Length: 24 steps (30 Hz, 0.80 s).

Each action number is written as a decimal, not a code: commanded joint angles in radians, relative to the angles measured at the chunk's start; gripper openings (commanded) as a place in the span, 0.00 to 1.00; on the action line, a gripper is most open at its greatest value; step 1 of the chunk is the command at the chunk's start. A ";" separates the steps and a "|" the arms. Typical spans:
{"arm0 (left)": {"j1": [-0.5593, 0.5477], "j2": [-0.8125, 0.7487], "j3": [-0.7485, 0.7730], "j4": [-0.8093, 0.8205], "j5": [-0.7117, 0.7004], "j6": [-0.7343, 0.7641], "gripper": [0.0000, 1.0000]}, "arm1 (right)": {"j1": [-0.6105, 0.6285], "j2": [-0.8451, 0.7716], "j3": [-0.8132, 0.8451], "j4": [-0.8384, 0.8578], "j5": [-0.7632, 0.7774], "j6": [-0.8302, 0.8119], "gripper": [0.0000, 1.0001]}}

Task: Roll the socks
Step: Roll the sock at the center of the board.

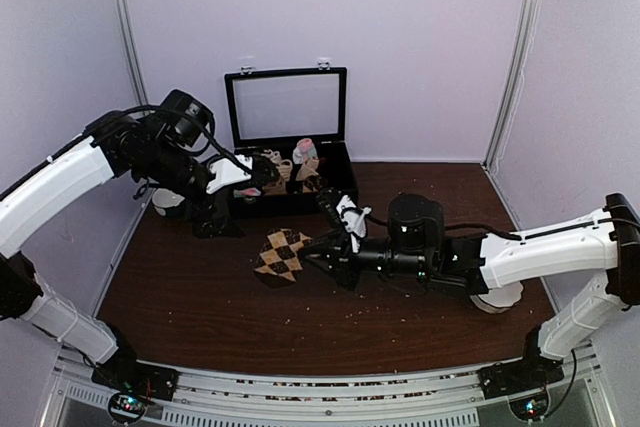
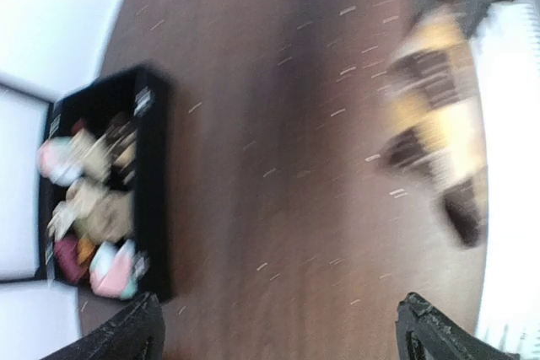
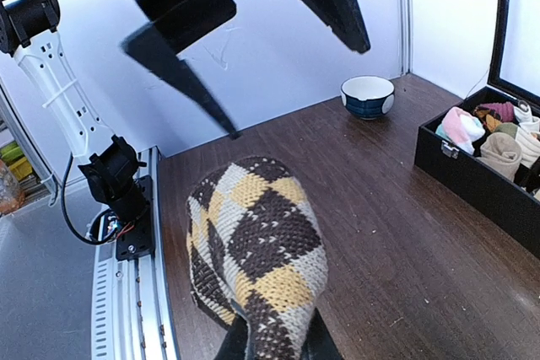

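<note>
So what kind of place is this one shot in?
Probably a lab robot cell: plain pale walls with metal corner posts enclose a wooden table, two arms are bolted to a rail at its near edge, and a black box holds sock rolls.

Motion blur smears the dark brown and tan argyle socks (image 2: 430, 115) and the contents of the open black box (image 2: 156, 191) in the left wrist view, whose bottom edge crops the left pincer (image 2: 278, 314), while fabric hides most of the right pincer (image 3: 274, 345) in the right wrist view.

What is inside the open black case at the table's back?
Small rolled socks, pink, tan, cream and maroon, fill the black lidded case; its floor and anything beneath them are covered.
</note>
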 commanded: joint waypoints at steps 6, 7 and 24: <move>-0.121 0.082 0.092 -0.172 0.360 0.152 0.98 | -0.008 0.015 0.090 -0.179 -0.050 -0.073 0.00; -0.122 0.087 0.088 -0.153 0.355 0.135 0.98 | -0.007 0.013 0.093 -0.190 -0.054 -0.079 0.00; -0.126 0.169 0.047 -0.050 0.340 0.101 0.73 | -0.007 0.026 0.117 -0.149 -0.163 -0.029 0.00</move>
